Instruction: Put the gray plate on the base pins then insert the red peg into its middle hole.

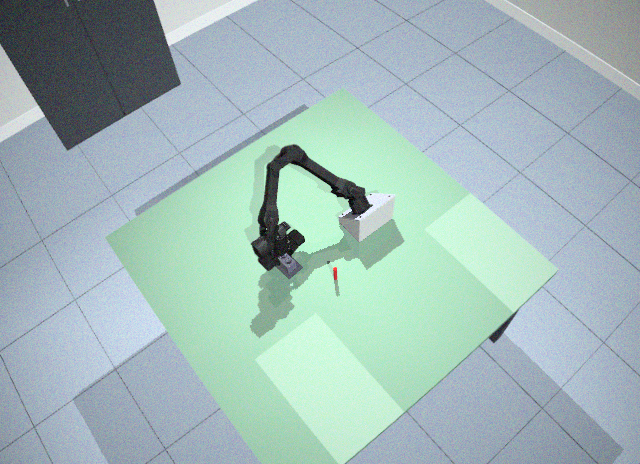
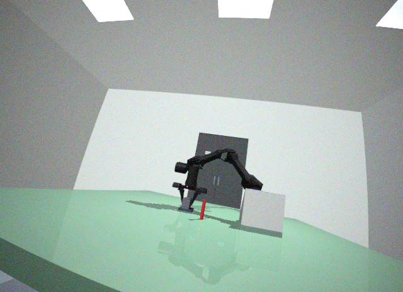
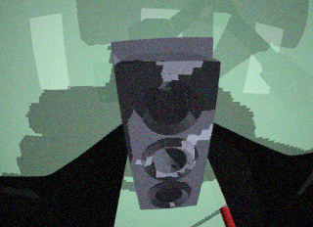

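The gray plate (image 1: 289, 267) (image 2: 186, 202) (image 3: 202, 121) lies over the base (image 2: 181, 209) (image 3: 161, 48), low over the table. Its three holes show in the wrist view. The plate largely hides the base and both pins, so I cannot tell whether it is fully seated. My gripper (image 2: 188, 200) (image 3: 163, 127) is open, its fingers still close on either side of the plate. The red peg (image 1: 334, 273) (image 2: 203, 209) (image 3: 227, 218) stands upright on the table, apart from the plate and away from my fingers.
A big white box (image 1: 376, 219) (image 2: 262, 211) stands on the green table (image 1: 423, 304), and the arm's base sits on top of it. A tiny dark thing (image 1: 328, 262) lies behind the peg. The table's edges are well beyond the plate and peg.
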Action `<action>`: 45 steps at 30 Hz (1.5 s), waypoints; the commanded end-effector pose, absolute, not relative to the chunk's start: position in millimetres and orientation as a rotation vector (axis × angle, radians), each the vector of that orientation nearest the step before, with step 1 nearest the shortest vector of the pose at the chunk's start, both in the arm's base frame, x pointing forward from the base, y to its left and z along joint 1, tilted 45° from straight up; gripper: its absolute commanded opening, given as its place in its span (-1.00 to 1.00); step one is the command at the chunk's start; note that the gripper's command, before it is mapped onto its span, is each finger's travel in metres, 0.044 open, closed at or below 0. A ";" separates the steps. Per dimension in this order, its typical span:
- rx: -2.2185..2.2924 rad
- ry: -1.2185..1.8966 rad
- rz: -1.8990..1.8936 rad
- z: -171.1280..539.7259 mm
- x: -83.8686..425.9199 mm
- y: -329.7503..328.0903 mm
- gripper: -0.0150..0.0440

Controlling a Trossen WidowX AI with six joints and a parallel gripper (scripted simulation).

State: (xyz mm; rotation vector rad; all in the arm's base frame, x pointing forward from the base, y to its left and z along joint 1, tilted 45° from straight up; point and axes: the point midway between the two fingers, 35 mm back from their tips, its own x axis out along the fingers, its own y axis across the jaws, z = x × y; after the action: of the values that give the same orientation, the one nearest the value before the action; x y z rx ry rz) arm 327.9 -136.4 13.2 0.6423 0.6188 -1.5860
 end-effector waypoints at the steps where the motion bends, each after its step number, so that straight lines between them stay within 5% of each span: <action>1: 0.643 0.618 -1.587 13.6 328.0 -136.5 0.67; 5: 0.643 0.618 -1.587 13.6 328.0 -136.5 1.00; 23: 0.630 0.634 -1.590 91.4 343.0 -51.8 1.00; 36: 0.384 0.896 -1.430 -28.4 265.4 82.2 1.00; 45: 0.365 0.906 -1.423 -52.7 252.7 68.4 1.00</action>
State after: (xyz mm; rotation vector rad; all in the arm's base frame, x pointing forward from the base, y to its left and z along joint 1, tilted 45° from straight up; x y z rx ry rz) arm 261.6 84.8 -38.5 0.3920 0.8977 -1.4064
